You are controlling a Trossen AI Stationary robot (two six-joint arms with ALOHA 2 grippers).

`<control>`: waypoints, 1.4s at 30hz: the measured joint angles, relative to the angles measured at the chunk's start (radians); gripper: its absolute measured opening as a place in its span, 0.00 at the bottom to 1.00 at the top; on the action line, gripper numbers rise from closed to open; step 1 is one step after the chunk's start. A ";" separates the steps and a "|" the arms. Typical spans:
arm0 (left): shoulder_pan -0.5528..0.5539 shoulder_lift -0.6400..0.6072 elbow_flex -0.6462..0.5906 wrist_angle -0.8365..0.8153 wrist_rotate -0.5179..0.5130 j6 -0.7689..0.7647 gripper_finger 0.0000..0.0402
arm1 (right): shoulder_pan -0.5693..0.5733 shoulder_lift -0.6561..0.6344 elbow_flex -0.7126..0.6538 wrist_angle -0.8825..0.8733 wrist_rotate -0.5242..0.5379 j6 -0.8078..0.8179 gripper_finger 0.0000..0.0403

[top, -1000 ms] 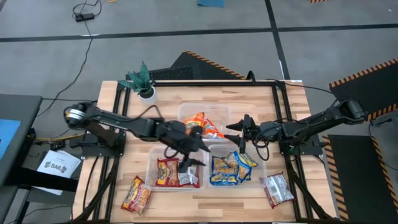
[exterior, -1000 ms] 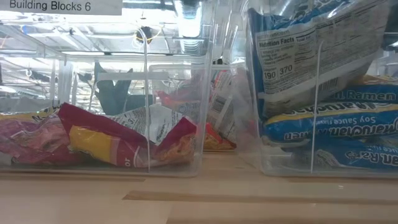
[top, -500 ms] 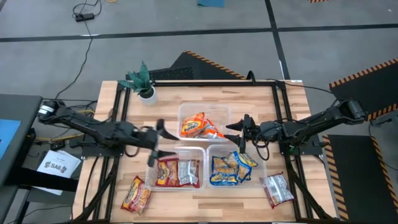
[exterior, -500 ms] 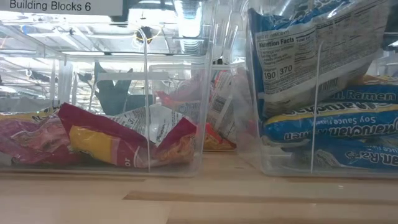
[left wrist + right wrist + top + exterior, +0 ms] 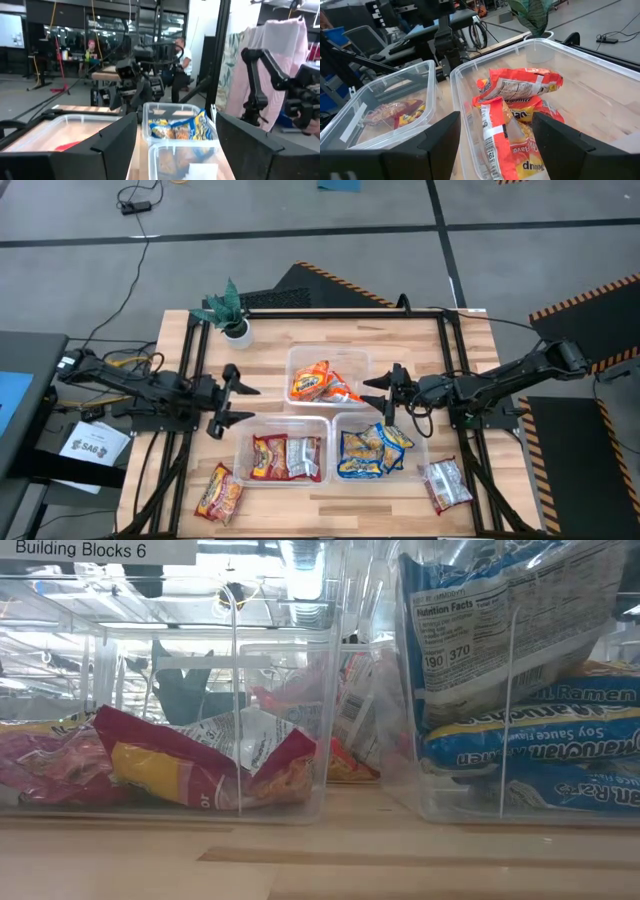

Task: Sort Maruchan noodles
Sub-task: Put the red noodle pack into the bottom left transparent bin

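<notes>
While most noodle packets lie sorted in three clear tubs, two lie loose on the table. Orange packets [image 5: 323, 381] fill the far tub [image 5: 300, 356], red ones [image 5: 285, 457] the near left tub [image 5: 241, 442], and blue-and-yellow ones [image 5: 372, 450] the near right tub [image 5: 424, 448]. One red packet [image 5: 218, 493] lies on the wood near the left front corner, outside the tubs, and a silvery packet [image 5: 445, 482] lies by the right front corner.

Left of the tubs, the left gripper [image 5: 225, 400] hangs over bare table [image 5: 270, 345], its jaws spread wide and holding nothing. From the other side, the right gripper [image 5: 386, 394] hovers just right of the far tub, jaws wide and empty too; its wrist view looks down on the orange packets. A potted plant [image 5: 228, 308] stands at the far left corner.
</notes>
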 joint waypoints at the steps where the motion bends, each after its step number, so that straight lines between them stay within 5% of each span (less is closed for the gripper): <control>1: 0.000 -0.004 0.000 0.000 0.000 0.000 0.64 | 0.000 0.000 0.000 0.000 0.000 0.000 0.67; 13: 0.000 -0.008 -0.001 -0.015 0.000 -0.006 0.64 | 0.014 0.000 0.000 0.100 -0.011 -0.031 0.67; 18: 0.000 -0.008 -0.001 -0.014 0.000 -0.005 0.64 | 0.128 -0.001 0.002 0.479 -0.237 -0.146 0.67; 21: 0.000 -0.008 -0.001 -0.015 0.000 0.003 0.64 | 0.246 -0.014 0.055 0.461 -0.248 -0.135 0.67; 23: 0.000 -0.008 -0.001 -0.016 0.000 0.005 0.64 | 0.342 -0.038 0.145 0.270 -0.203 -0.104 0.67; 26: 0.000 -0.008 -0.001 -0.017 0.000 0.005 0.64 | 0.506 -0.042 0.372 -0.285 -0.042 0.005 0.67; 31: 0.000 -0.008 -0.001 -0.018 0.000 0.001 0.64 | 0.751 0.127 0.802 -1.074 0.181 0.483 0.67; 36: 0.000 -0.008 -0.001 -0.022 0.000 -0.015 0.64 | 0.910 0.345 1.078 -1.546 0.159 1.062 0.67; 42: 0.000 -0.008 -0.001 -0.021 0.000 -0.015 0.64 | 0.975 0.568 1.175 -1.882 -0.163 1.519 0.67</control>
